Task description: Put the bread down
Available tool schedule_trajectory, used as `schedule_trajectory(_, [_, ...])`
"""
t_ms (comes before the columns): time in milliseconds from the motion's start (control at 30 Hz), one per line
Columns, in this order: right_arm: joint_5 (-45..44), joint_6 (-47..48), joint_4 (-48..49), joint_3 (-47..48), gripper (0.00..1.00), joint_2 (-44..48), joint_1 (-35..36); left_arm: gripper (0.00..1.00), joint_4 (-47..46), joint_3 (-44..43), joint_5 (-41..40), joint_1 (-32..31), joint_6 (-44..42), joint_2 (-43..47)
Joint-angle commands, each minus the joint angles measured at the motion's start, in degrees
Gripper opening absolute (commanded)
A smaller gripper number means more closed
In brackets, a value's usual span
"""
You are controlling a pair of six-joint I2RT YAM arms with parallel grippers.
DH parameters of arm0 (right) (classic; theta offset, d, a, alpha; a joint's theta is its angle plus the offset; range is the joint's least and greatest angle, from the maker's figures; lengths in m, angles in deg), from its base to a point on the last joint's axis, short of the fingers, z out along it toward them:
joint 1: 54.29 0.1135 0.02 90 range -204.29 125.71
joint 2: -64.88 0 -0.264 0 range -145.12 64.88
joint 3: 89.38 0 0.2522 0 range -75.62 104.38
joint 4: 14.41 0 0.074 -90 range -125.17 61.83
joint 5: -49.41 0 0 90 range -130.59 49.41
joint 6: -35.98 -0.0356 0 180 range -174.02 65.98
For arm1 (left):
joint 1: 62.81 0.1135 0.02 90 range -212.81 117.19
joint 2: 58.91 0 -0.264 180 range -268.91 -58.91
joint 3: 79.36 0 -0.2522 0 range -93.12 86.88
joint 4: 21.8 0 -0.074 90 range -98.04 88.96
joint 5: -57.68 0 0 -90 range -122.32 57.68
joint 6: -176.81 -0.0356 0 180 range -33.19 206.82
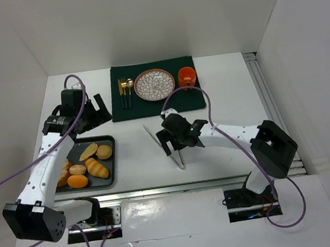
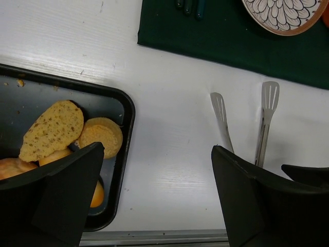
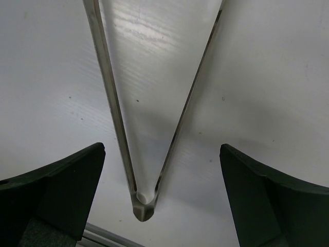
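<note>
The bread, a small round golden-tan bun, lies at the back right of the black tray. In the left wrist view the bun lies beside a flat speckled slice. My left gripper is open and empty, held above the table behind the tray; in its own view the gripper frames bare table. My right gripper is open and hangs over the metal tongs lying on the table. In its own view the gripper straddles the tongs' hinge without touching it.
The tray also holds a ridged roll, an orange oval piece and other buns. A green mat at the back carries a patterned plate, an orange cup and cutlery. White walls enclose the table.
</note>
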Motion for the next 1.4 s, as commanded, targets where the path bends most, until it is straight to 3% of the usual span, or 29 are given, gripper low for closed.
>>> schedule_trajectory(0, [1.36,3.7,-0.35,0.19,1.0,-2.63,0.63,0.99,-1.24,0.55,-0.91,0.56,0.95,0.55])
schedule_trajectory(400, [-2.32,-0.07,7.47,2.13,1.0,-10.63,3.61,0.99,-1.24,0.46,-0.91,1.09,0.43,-0.59])
schedule_trajectory(533, [-5.31,-0.69,10.11,2.75,0.83,-12.04,3.62,0.99,-0.63,0.46,-0.91,1.61,0.42,-0.59])
schedule_trajectory(567, [-5.32,-0.69,10.63,2.75,0.73,-12.04,3.62,0.99,-0.62,-0.32,-0.91,1.61,-0.19,-0.59])
schedule_trajectory(667, [-5.32,-0.16,10.64,3.27,0.55,-10.12,4.14,0.99,0.69,-1.82,-2.14,1.61,-0.8,-0.07])
schedule_trajectory(700, [-5.32,-0.16,9.59,4.06,0.43,-9.33,4.66,0.99,1.22,-2.61,-2.14,1.61,-0.81,-0.07])
schedule_trajectory(833, [-5.32,0.98,5.64,7.39,0.27,-4.5,6.6,0.99,1.75,-4.11,-2.85,2.66,-1.34,0.46])
schedule_trajectory(967, [-1.82,2.21,1.07,13.37,0.26,-3.43,9.68,0.99,2.98,-6.83,-5.12,3.72,-1.34,0.99])
schedule_trajectory(1167, [4.86,3.26,-3.07,24.53,0.29,-9.05,13.01,0.99,4.39,-8.24,-4.52,5.83,-2.21,0.46])
schedule_trajectory(1367, [11.9,2.65,-7.2,33.41,0.47,-13.18,13.02,0.99,4.39,-9.39,-3.47,7.77,-3.36,0.99])
